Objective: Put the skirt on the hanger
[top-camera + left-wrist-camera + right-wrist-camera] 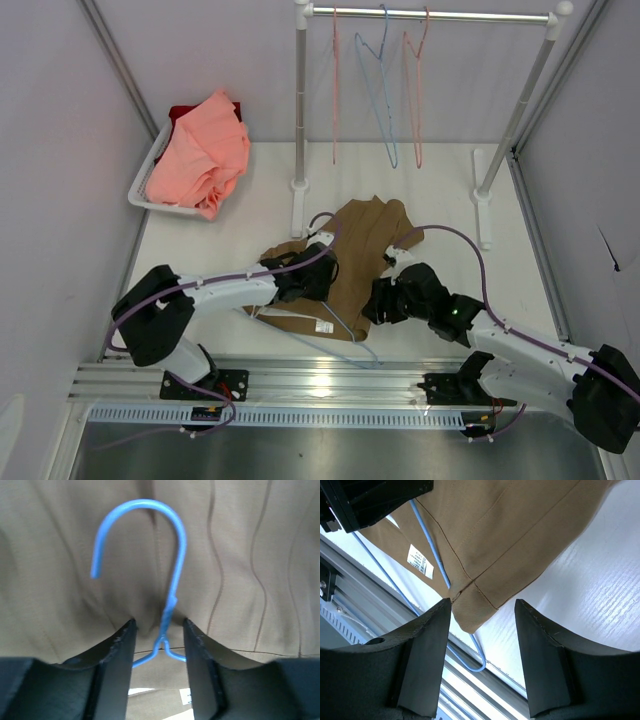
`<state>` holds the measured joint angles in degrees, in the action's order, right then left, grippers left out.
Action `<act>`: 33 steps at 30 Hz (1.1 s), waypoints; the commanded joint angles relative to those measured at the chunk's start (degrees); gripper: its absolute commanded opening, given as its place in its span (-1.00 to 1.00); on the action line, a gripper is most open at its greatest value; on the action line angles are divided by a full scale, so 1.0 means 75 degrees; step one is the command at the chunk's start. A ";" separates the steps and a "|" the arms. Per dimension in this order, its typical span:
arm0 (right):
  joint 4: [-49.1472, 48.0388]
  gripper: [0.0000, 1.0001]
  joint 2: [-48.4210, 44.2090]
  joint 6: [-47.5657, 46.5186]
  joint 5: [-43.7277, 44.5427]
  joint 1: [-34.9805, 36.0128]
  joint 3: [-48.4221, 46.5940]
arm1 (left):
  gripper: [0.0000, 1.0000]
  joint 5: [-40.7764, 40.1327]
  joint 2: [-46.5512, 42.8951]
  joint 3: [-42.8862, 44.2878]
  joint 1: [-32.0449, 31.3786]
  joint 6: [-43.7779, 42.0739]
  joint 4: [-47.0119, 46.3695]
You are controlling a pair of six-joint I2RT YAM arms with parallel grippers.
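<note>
Well, I see my left gripper (158, 626) part open, fingers either side of the hanger (178, 540) neck without pinching it, its hook lying on the skirt (240, 555). My right gripper (482, 607) gapes empty over the skirt's near right corner on the table (590, 595).

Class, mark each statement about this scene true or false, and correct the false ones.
1. The skirt lies on the table. True.
2. The left gripper is shut on the hanger. False: its jaws stand apart, the hanger's neck between them.
3. A pink garment lies in the basket. True.
4. The right gripper is shut. False: it is open over the skirt's corner.
5. The rail is bare. False: three spare hangers hang on it.
</note>
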<state>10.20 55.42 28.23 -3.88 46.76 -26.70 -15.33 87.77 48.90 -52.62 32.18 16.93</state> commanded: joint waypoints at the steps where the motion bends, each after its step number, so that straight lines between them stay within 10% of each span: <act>1: -0.0012 0.17 -0.0135 -0.0049 0.0131 0.0011 0.0079 | -0.09 0.0193 0.0157 0.0452 -0.0155 -0.0225 -0.0183; 24: 0.0445 0.09 0.0216 0.0021 0.1173 0.1194 0.0114 | -1.00 0.0040 0.0274 0.0839 -0.0074 -0.0658 0.0017; 28: 0.0480 0.08 0.0333 0.0127 0.1314 0.1312 0.0091 | -1.00 0.0180 0.0298 0.0850 -0.0062 -0.0764 -0.0066; 33: 0.0539 0.06 0.0556 0.0220 0.1513 0.1347 0.0009 | -0.52 0.0064 0.0415 0.0967 -0.0062 -0.0787 0.0051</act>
<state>13.74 58.81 28.80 4.73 56.47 -25.98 -14.33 91.59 53.30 -53.45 27.77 18.15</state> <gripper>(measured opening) 0.537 0.215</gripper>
